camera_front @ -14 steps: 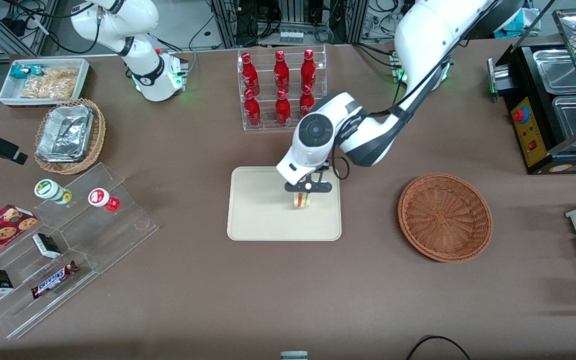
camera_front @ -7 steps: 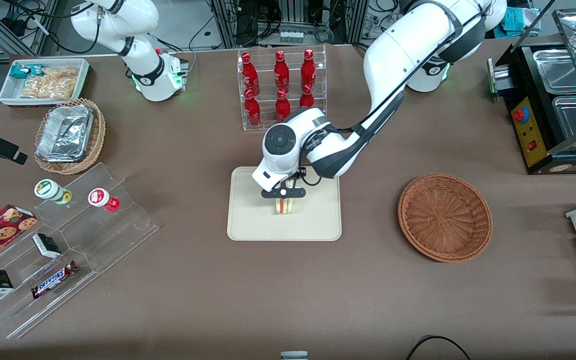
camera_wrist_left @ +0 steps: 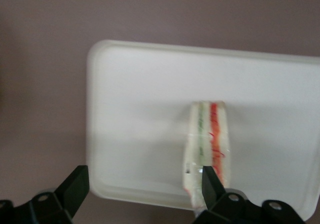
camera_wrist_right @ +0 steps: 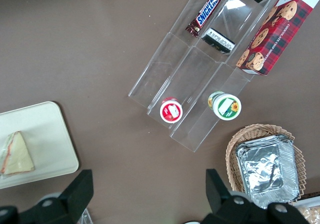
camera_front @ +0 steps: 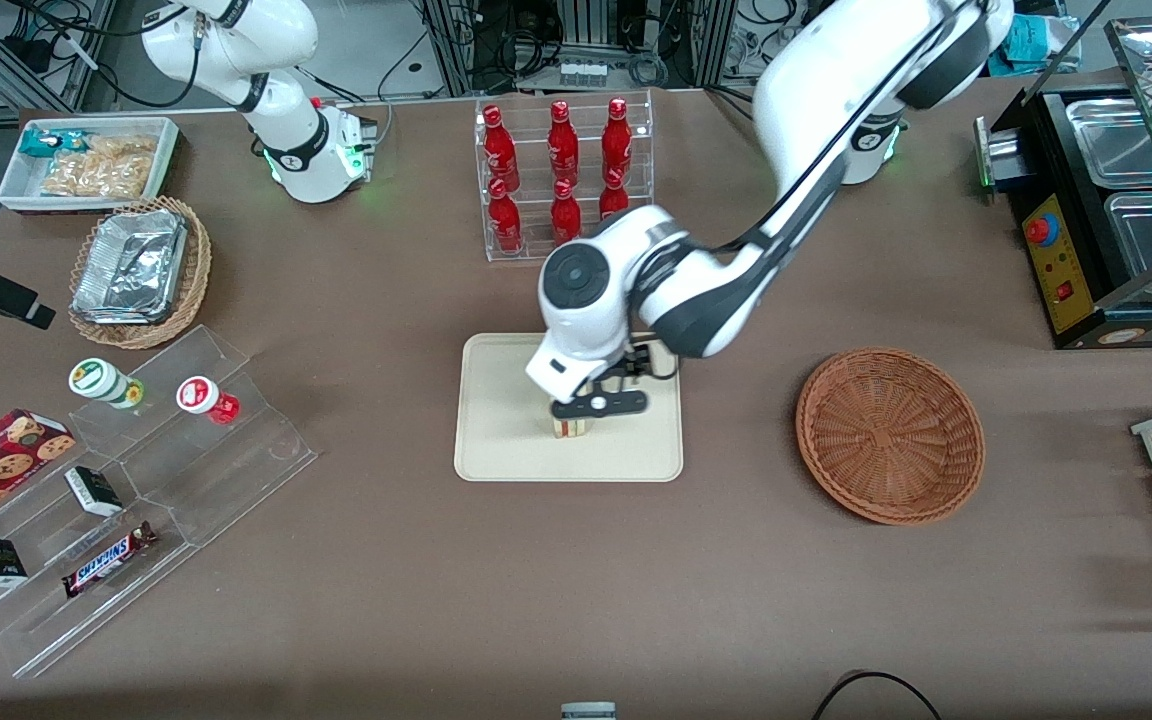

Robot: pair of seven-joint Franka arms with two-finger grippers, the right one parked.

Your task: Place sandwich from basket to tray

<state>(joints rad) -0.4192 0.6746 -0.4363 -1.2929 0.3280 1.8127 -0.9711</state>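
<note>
Brown cloth covers the whole table (camera_front: 536,600), and on its middle lies the tray (camera_front: 496,440). From the front, the gripper (camera_front: 591,408) of the working arm hangs well above the tray, with the sandwich (camera_front: 569,427) directly under it, resting on the tray. The basket (camera_front: 889,433) stands apart, toward the working arm's end of the table, with nothing in it. A clear rack of red bottles (camera_front: 564,170) is farther from the camera than the tray. A lighter basket with foil trays (camera_front: 136,268) sits toward the parked arm's end.

From the left wrist camera, the gripper (camera_wrist_left: 142,184) is spread wide, with its two black fingertips (camera_wrist_left: 75,184) well apart. The sandwich (camera_wrist_left: 209,149) lies on the tray (camera_wrist_left: 140,109) with its red and green filling showing, and one fingertip is well above it. Nothing is held between the fingers.

From the right wrist camera, the sandwich (camera_wrist_right: 16,154) stands upright on the tray (camera_wrist_right: 50,129), near a clear stepped stand (camera_wrist_right: 190,84) with snacks.
</note>
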